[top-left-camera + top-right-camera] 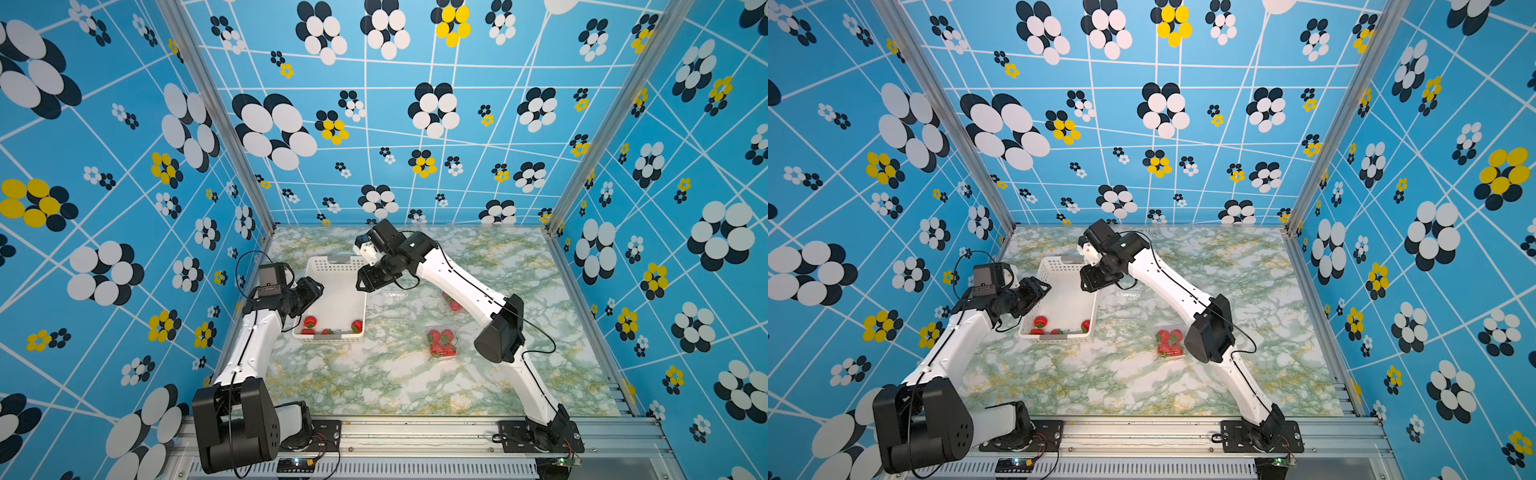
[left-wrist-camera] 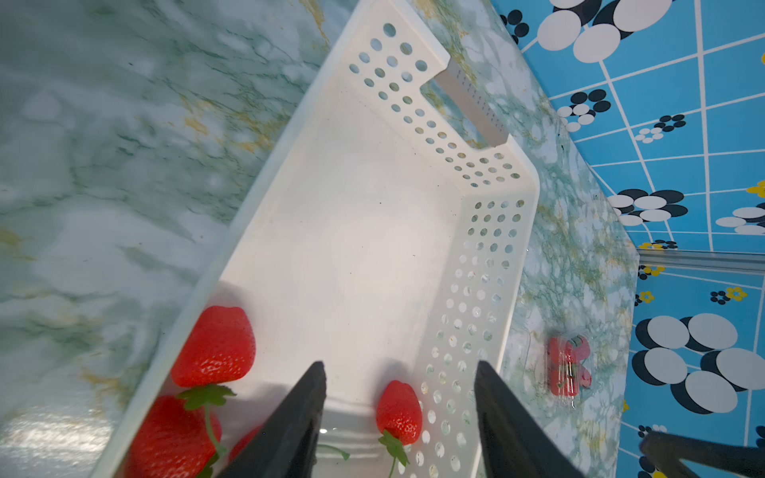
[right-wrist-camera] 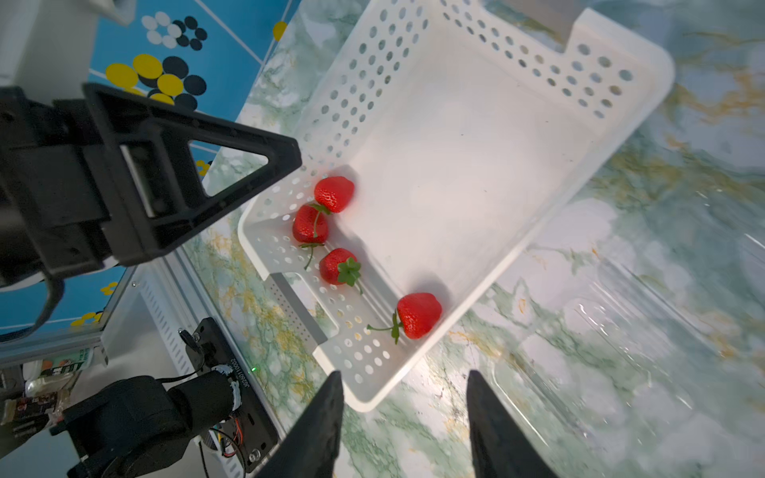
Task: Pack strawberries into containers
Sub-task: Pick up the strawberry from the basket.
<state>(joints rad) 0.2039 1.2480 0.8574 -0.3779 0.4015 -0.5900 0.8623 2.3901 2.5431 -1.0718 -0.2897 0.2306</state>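
Several strawberries (image 3: 334,193) lie at the near end of the white basket (image 1: 332,266), and one (image 2: 399,407) rests by its perforated side wall. My left gripper (image 2: 399,364) hovers open over the basket's left edge and holds nothing. It stands at the basket's left side (image 1: 318,286). My right gripper (image 3: 405,374) is open and empty above the table by the basket's right edge (image 1: 361,284). Beside it lies an empty clear container (image 3: 621,351). Another container (image 1: 442,343) holds several strawberries. More strawberries (image 1: 453,303) peek out under the right arm.
The basket sits at the table's left, close to the left wall (image 1: 249,232). The right arm's forearm (image 1: 469,286) crosses above the middle of the marbled table (image 1: 395,382). Metal frame rails (image 1: 415,428) run along the front edge.
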